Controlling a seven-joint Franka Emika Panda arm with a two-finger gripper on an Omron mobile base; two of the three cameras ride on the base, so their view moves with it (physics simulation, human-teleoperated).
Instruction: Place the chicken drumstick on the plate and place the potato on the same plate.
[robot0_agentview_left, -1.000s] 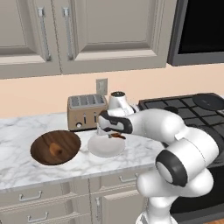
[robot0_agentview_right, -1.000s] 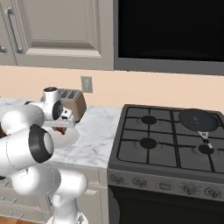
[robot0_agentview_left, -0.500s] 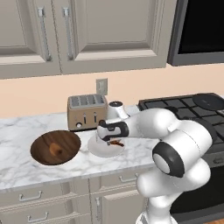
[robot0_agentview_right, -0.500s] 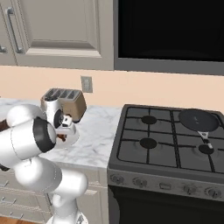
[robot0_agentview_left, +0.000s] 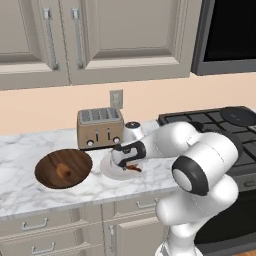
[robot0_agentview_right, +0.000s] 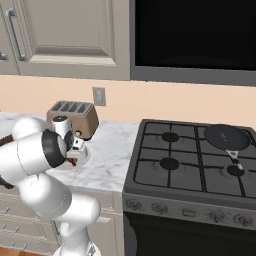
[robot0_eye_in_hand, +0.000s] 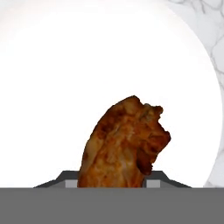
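End effector (robot0_agentview_left: 131, 165) low over the plate (robot0_agentview_left: 111, 169), clamped on the drumstick (robot0_agentview_left: 133, 168). In the hand view, drumstick (robot0_eye_in_hand: 124, 144) rising from between the finger tips, plate (robot0_eye_in_hand: 52, 87) white behind it, marbled desk (robot0_eye_in_hand: 210, 30) at the upper right corner. Whether the meat touches the plate: cannot tell.

In the left base view, plate in front of the toaster (robot0_agentview_left: 100, 127), just right of the round wooden board (robot0_agentview_left: 63, 168); a small tan lump, maybe the potato (robot0_agentview_left: 63, 171), at the board's middle, too small to tell for sure. Wall outlet (robot0_agentview_left: 116, 98) above the toaster. Desk (robot0_agentview_left: 20, 150) of pale marble, drawers below, cabinets (robot0_agentview_left: 100, 35) above. Stove (robot0_agentview_left: 230, 125) to the right of the arm.

In the right base view, end effector (robot0_agentview_right: 74, 159) beside the arm's elbow, plate (robot0_agentview_right: 84, 155) partly hidden behind it, drumstick (robot0_agentview_right: 71, 162) a dark speck under the hand. Toaster (robot0_agentview_right: 72, 118) behind, near the wall. Stove (robot0_agentview_right: 195, 160) well to the right, with a dark pan (robot0_agentview_right: 227, 137) on its far right burner.
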